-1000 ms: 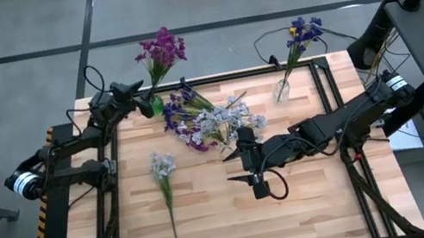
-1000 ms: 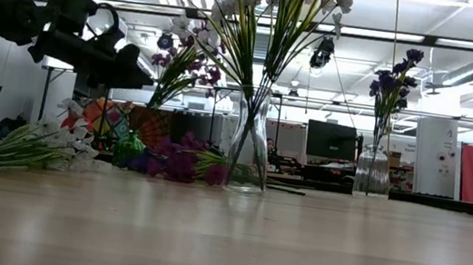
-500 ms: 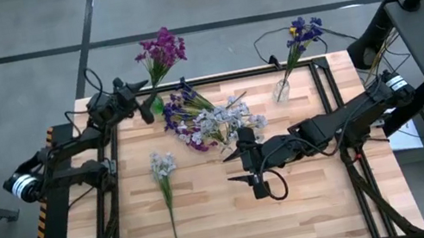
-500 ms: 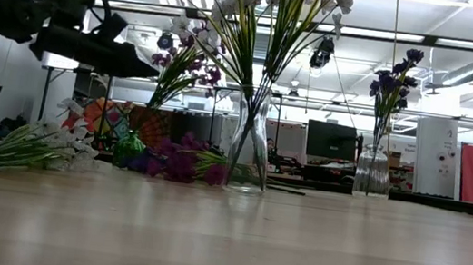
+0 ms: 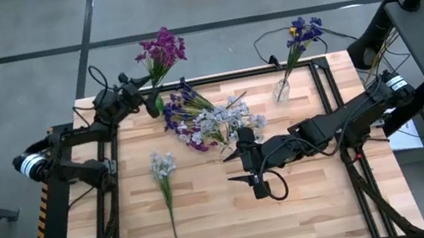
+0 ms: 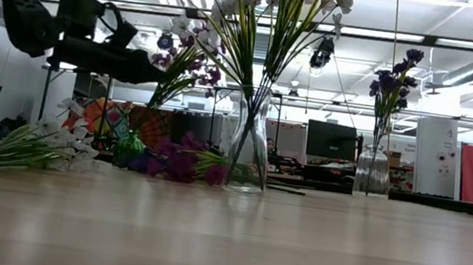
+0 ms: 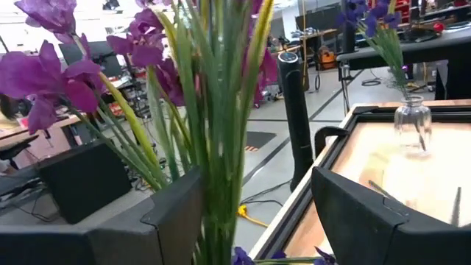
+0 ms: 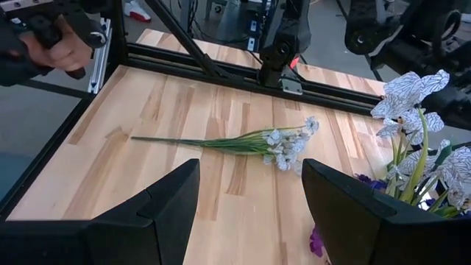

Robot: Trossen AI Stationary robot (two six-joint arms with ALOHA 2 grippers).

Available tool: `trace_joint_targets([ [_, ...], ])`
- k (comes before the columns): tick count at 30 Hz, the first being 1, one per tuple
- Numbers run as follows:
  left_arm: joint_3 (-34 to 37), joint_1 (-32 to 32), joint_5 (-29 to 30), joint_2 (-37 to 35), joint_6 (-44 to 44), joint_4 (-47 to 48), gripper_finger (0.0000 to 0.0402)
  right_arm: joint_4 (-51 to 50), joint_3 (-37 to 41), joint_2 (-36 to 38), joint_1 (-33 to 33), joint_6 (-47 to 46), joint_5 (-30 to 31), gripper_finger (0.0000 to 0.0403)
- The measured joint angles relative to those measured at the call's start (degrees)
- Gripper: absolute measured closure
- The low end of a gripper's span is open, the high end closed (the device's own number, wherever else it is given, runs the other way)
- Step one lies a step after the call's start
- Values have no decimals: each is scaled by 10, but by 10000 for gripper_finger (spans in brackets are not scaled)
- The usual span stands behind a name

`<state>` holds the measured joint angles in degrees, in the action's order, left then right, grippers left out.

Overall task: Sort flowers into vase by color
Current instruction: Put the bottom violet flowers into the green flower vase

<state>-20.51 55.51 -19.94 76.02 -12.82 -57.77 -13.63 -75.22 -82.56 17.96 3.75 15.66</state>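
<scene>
No brand, label or writing is legible anywhere we look. We see our left gripper (image 7: 246, 221) with its fingers (image 7: 173, 221) spread apart on either side of the green stems of the magenta-purple flowers (image 5: 161, 51), which stand in a green vase (image 5: 156, 105). Our right gripper (image 8: 250, 221) also has its fingers parted, and ahead of them one pale white-lavender spray (image 8: 250, 141) lies flat on the wooden table (image 5: 315, 206), well apart from both fingers.

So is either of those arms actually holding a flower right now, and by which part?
Neither. The left gripper stands open around the magenta flowers' stems, not closed; the right gripper is open and empty above the table.
</scene>
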Motion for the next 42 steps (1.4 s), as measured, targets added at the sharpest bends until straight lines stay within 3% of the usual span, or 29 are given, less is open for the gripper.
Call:
trace_joint_targets([
  [8,-20,-1,15,23,0,-2,178,-11,0,0,0,-2,8,170],
  [16,-19,-1,44,16,-2,4,236,-11,0,0,0,2,9,170],
  [33,-19,-1,46,16,1,12,356,-13,0,0,0,-2,9,170],
  [42,-19,-1,46,16,9,13,391,-12,0,0,0,-3,10,170],
])
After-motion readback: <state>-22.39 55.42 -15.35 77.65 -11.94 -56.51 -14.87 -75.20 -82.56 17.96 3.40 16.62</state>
